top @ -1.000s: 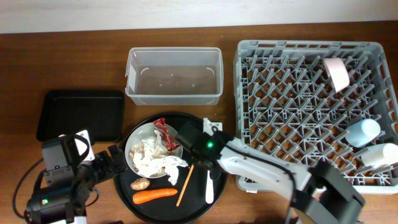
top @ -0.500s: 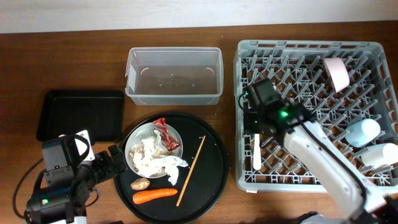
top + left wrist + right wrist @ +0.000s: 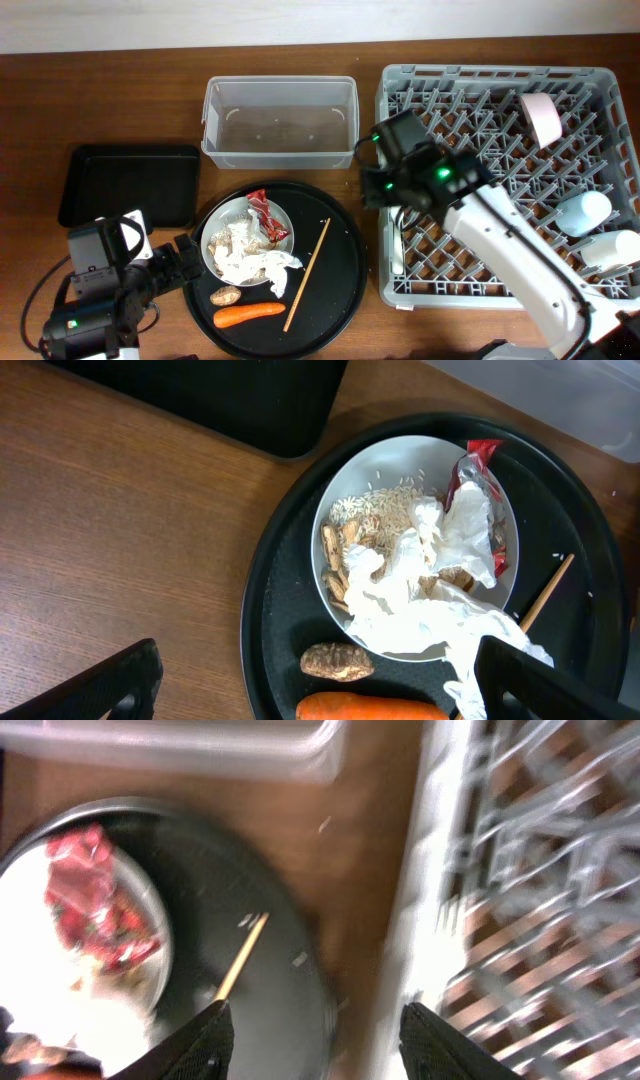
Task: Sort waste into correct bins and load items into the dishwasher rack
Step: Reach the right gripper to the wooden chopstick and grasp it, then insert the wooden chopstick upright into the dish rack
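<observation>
Everything here rests on a table (image 3: 130, 100) of dark reddish-brown wood with a fine grain, its top smooth and slightly glossy. Beyond the table's far edge runs a pale, off-white strip (image 3: 300, 20), plain and featureless, and I cannot tell whether it is wall or floor. The light over the table is soft and even, leaving only faint shadows on the wood and no hard glare anywhere.
</observation>
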### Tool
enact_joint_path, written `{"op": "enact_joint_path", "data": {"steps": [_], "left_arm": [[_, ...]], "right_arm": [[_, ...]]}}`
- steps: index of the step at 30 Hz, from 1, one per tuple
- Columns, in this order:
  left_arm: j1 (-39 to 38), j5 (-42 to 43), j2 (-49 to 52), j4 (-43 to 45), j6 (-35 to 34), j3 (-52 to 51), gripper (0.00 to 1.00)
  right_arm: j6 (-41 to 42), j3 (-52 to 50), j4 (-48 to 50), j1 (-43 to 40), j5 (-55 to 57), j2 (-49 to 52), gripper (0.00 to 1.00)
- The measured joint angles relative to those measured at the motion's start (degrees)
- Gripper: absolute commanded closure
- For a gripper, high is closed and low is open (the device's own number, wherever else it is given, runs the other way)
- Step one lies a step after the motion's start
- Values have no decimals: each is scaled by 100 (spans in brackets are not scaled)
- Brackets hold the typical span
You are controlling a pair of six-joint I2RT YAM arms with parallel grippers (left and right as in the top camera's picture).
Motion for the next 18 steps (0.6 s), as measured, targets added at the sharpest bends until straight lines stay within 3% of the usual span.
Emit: {"op": "enact_joint_path", "data": {"steps": [3,8,15,18], "left_arm": [[0,0,0,2,0,-2,1],[0,0,0,-31,0,-2,1],[0,0,0,-39,0,-2,1],[0,2,0,-39,0,-2,1]], "right_arm": [[1152,7,-210,1049,-212,546,42],[2479,11,-90,1893,-262,1921,43],[2922,11,334,2218,-293,2553,46],[2946,11,378,2306,-267,2824,55]]}}
